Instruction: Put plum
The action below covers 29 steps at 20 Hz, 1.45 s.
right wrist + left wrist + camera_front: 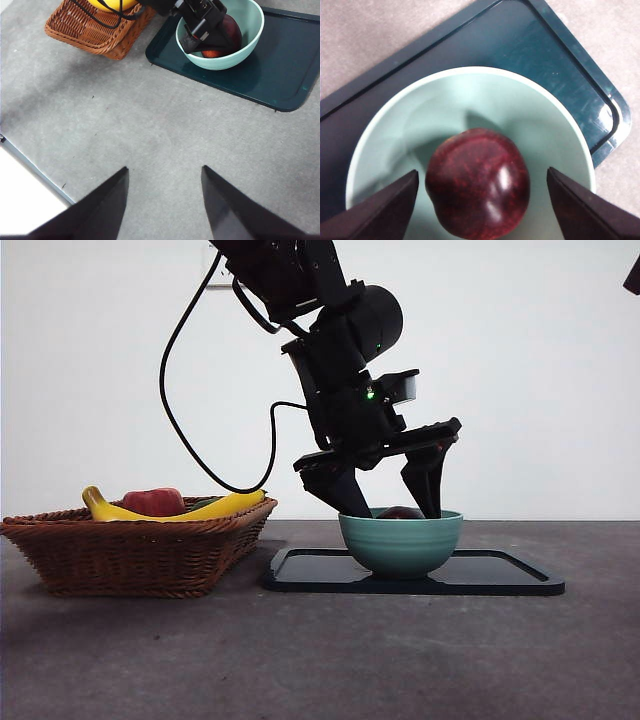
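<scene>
Plum (477, 182) sits in the pale green bowl (400, 540), which stands on a dark tray (500, 575) on the grey bench (320, 660). Left pincer (385, 495) reaches into the bowl from above, jaws spread wide on either side of the plum, gaps showing on both sides. Wicker basket (135, 555) left of the tray holds a banana (215, 507) and a red fruit (153, 502). Right pincer (165, 200) hangs apart over bare bench, jaws parted, holding nothing.

Glossy plum (477, 182), seemingly ceramic bowl (555, 125), woven wicker basket (140, 545).
</scene>
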Each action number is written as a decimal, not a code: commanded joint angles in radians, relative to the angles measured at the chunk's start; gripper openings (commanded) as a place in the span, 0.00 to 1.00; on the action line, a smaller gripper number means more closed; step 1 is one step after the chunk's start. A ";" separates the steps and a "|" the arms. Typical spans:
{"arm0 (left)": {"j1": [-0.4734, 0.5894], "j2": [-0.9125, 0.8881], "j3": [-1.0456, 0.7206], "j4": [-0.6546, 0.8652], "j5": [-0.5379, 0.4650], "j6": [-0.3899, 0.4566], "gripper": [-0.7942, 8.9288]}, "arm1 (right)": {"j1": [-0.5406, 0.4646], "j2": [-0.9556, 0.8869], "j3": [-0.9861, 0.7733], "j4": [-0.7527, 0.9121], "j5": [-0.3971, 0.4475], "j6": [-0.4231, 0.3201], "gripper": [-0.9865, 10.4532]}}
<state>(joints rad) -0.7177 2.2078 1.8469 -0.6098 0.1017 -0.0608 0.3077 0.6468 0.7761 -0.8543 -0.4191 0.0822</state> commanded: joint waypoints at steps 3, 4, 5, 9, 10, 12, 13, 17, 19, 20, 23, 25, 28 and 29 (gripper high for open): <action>-0.011 0.036 0.032 -0.003 -0.005 0.016 0.39 | 0.005 0.005 0.003 0.010 -0.002 -0.008 0.29; -0.011 0.036 0.032 -0.004 -0.005 0.016 0.38 | 0.005 0.005 0.003 0.010 -0.002 -0.008 0.29; -0.011 0.036 0.032 -0.006 -0.005 0.016 0.37 | 0.005 0.005 0.003 0.010 -0.002 -0.008 0.29; -0.011 0.035 0.033 -0.003 -0.005 0.016 0.37 | 0.005 0.005 0.003 0.010 -0.002 -0.008 0.29; -0.011 0.035 0.035 -0.004 -0.005 0.016 0.37 | 0.005 0.005 0.003 0.010 -0.001 -0.008 0.29; -0.010 0.034 0.061 -0.030 -0.005 0.016 0.37 | 0.005 0.005 0.003 0.010 0.000 -0.008 0.29; -0.009 0.034 0.079 -0.041 -0.005 0.016 0.37 | 0.005 0.005 0.003 0.010 0.000 -0.008 0.29; -0.009 0.019 0.174 -0.098 -0.005 0.017 0.37 | 0.005 0.005 0.003 0.010 0.000 -0.009 0.29; -0.009 -0.001 0.225 -0.140 -0.005 0.022 0.37 | 0.005 0.005 0.003 0.010 0.000 -0.010 0.29; -0.009 -0.016 0.242 -0.156 -0.005 0.023 0.37 | 0.005 0.005 0.003 0.010 0.000 -0.011 0.29; 0.005 -0.096 0.258 -0.185 -0.005 0.022 0.37 | 0.005 0.004 0.003 0.010 0.000 -0.011 0.29; 0.021 -0.164 0.258 -0.206 -0.005 0.021 0.37 | 0.005 0.004 0.003 0.010 0.000 -0.011 0.29; 0.057 -0.267 0.257 -0.265 -0.005 -0.002 0.37 | 0.005 0.004 0.003 0.010 0.000 -0.011 0.29; 0.075 -0.302 0.257 -0.293 -0.005 -0.011 0.37 | 0.005 0.003 0.003 0.010 0.000 -0.011 0.29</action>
<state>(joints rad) -0.6376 1.8927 2.0747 -0.9043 0.1005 -0.0586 0.3077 0.6468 0.7761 -0.8543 -0.4183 0.0822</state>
